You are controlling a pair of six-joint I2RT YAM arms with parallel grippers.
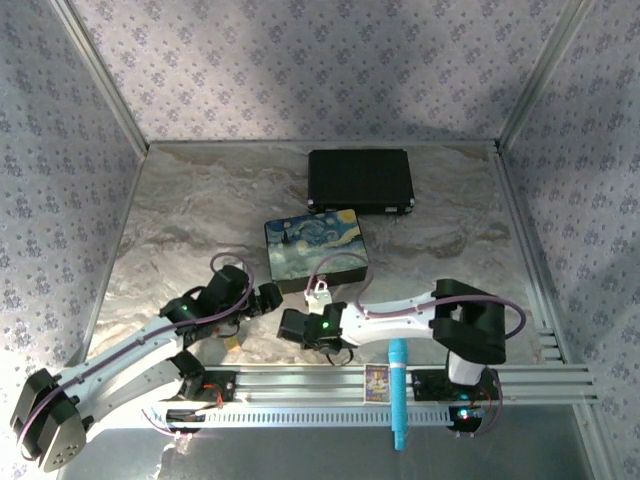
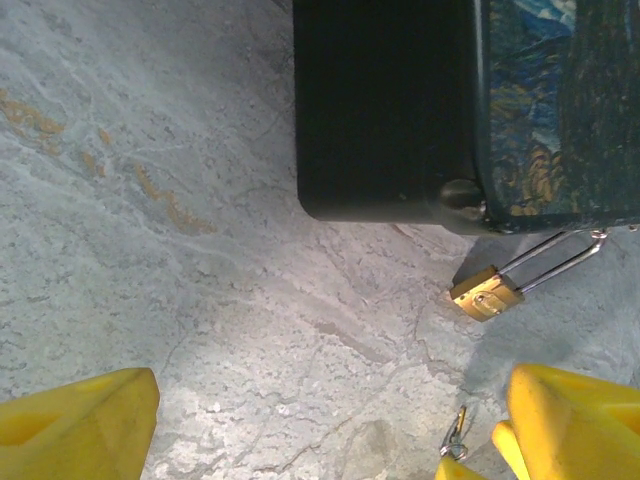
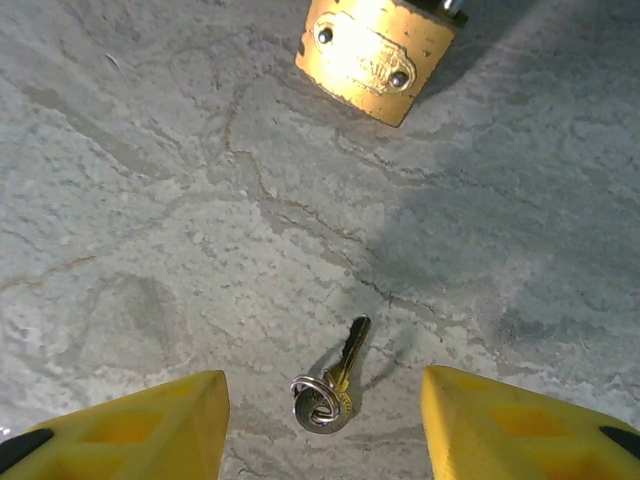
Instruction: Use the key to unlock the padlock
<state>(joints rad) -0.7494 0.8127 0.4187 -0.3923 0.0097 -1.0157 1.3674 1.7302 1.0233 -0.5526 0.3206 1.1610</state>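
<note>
Risky flat pick-up
My open right gripper [image 3: 325,405] straddles the flat brass key [image 3: 332,383] toward the near edge of the marbled worktop [image 3: 150,200]; pinching off-centre, I'd flick it away. Left gripper [image 2: 330,430] open too.

The key [image 3: 335,385] lies on the table [image 3: 150,200] near the padlock [image 3: 375,50].
</note>
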